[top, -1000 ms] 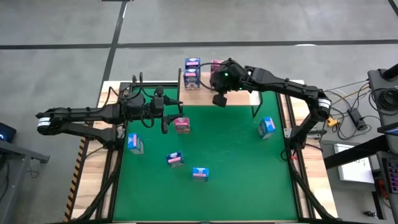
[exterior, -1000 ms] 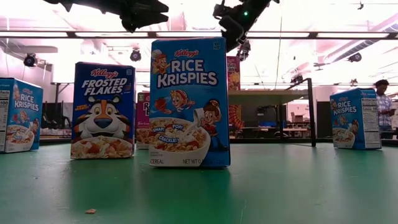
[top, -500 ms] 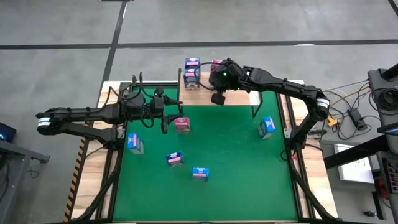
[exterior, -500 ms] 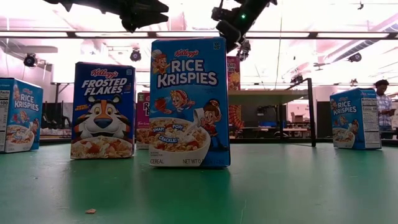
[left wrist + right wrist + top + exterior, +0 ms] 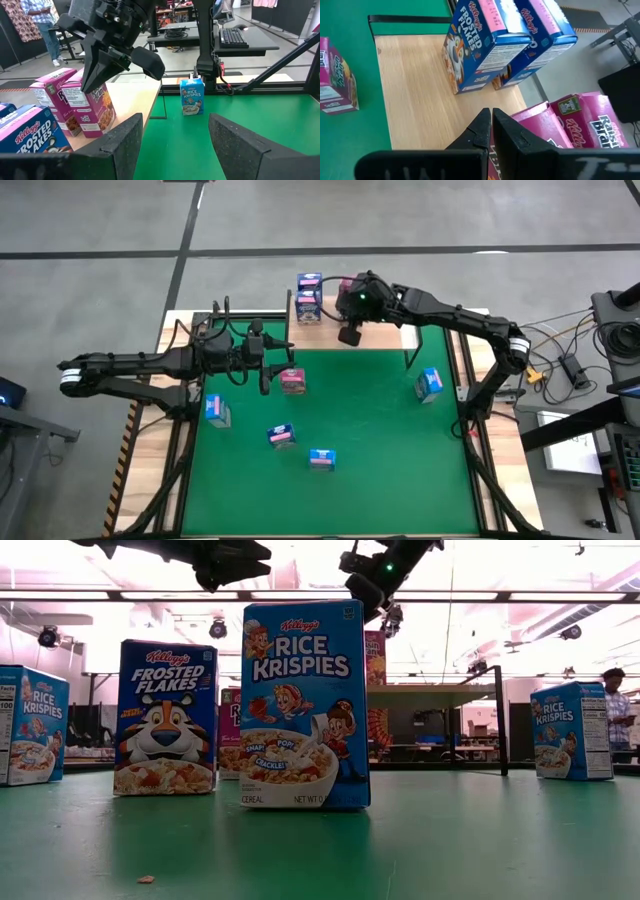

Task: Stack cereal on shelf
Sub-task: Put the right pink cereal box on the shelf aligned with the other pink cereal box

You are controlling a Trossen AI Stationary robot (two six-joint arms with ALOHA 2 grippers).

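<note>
rice krispies box (image 5: 304,705) upright on the green table (image 5: 450,850), front facing the camera. frosted flakes box (image 5: 166,718) upright just beside it. pink box (image 5: 230,745) partly hidden between and behind them. light blue box (image 5: 30,725) at one edge, another light blue box (image 5: 570,730) well apart at the other. two dark arms enter from above; jaws not made out. person (image 5: 616,715) stands in the room beyond.
</note>
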